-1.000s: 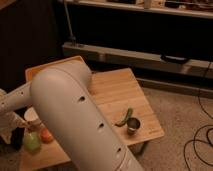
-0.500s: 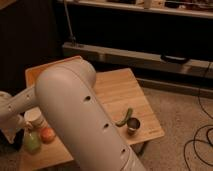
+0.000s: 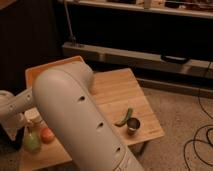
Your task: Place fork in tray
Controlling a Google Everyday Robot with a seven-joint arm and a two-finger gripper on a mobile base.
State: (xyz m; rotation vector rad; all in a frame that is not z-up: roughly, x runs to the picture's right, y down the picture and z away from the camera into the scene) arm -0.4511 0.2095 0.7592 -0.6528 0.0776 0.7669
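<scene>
My big white arm (image 3: 75, 110) fills the middle of the view and reaches toward the left edge. The gripper (image 3: 14, 131) sits there, low at the table's left end, beside some fruit and a jar. The arm hides most of it. The tray (image 3: 46, 70) is a yellow-orange bin on the far left part of the table. Only its rim shows behind the arm's elbow. The fork is hidden or out of view.
On the wooden table (image 3: 117, 87), a green pear (image 3: 32, 141), an orange round thing (image 3: 47, 135) and a white-capped jar (image 3: 33, 117) stand at the left. A green pod (image 3: 125, 117) and a metal cup (image 3: 133, 125) sit near the right front. Cables (image 3: 199, 145) lie on the floor.
The arm's forearm has shifted slightly toward the left edge. The things on the table have not moved.
</scene>
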